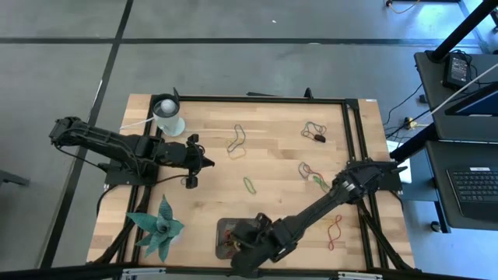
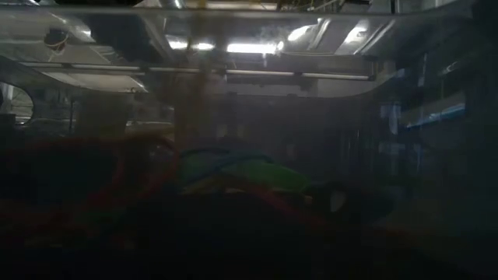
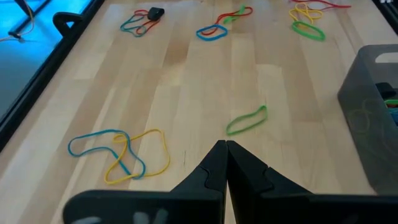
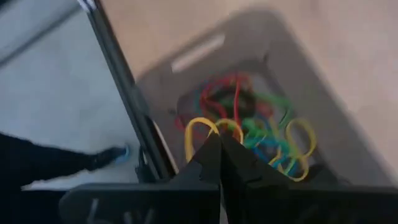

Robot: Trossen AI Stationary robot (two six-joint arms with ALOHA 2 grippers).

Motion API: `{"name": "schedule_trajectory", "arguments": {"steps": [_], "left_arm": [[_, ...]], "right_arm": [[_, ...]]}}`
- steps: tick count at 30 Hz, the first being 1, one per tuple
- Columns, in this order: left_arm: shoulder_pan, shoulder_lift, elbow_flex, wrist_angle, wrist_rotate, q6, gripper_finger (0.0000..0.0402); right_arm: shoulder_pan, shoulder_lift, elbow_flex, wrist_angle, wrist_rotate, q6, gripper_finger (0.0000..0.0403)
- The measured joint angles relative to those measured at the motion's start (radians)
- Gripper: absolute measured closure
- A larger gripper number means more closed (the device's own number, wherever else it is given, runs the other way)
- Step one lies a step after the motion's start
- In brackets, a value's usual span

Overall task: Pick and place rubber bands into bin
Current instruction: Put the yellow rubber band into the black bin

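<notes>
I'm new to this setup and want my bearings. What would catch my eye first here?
The right end effector, shut, hangs over the bin at the table's near edge, above a bright tangle of bands inside. More bands lie scattered across the wooden table. The left end effector, shut, waits near a white lamp at the far left.

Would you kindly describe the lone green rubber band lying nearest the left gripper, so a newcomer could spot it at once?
Start at the wooden table and find the bin at its near edge, where the right gripper hangs shut. Just beyond the bin, toward the table's middle, lies the green rubber band, ahead of the shut left gripper. It lies alone as a single green loop, whereas its neighbours are tangled, multicoloured clusters.
</notes>
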Motion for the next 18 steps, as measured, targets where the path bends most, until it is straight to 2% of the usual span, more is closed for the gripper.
{"name": "schedule_trajectory", "arguments": {"steps": [9,18], "left_arm": [[0.0,0.0,0.0,-0.002,0.0,0.0,0.0398],[0.0,0.0,0.0,-0.017,0.0,-0.025,0.0398]], "right_arm": [[-0.017,0.1,0.0,-0.005,-0.155,0.089,0.0403],[-0.025,0.097,0.0,-0.011,-0.157,0.098,0.0376]]}}
